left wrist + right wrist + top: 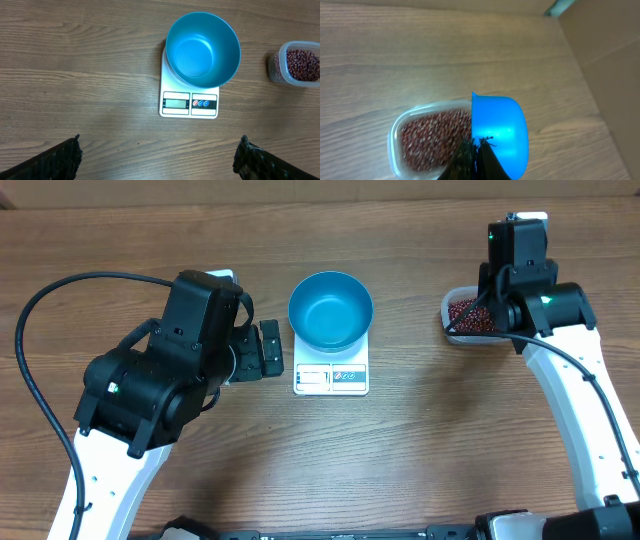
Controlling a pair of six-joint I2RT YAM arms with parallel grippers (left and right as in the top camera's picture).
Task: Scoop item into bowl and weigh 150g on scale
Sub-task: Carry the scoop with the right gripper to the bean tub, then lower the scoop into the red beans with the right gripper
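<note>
A clear tub [449, 307] of beans [468, 315] stands on the tabletop [420, 460], well apart from the scale [331, 378], to its right in the overhead view. Open wood lies between them. A black cable [60, 290] loops beside the left arm.

The right gripper [477, 150] is closed on a blue scoop [502, 130], which hangs edge-on over one end of the tub. Whether the scoop carries beans cannot be told. The left gripper [159, 152] is spread wide, holds nothing, and sits just left of the scale.

The bowl [202, 50] stands on the scale's platform, covering most of it and leaving the display and buttons clear.

The bowl is round, deep and smooth, its inside bare teal. The scale is flat, white and rectangular. The beans are small, dark red-brown grains in a loose heap. The tub has rounded corners and see-through plastic walls. The scoop is glossy plastic. The tabletop is wood-grained.
</note>
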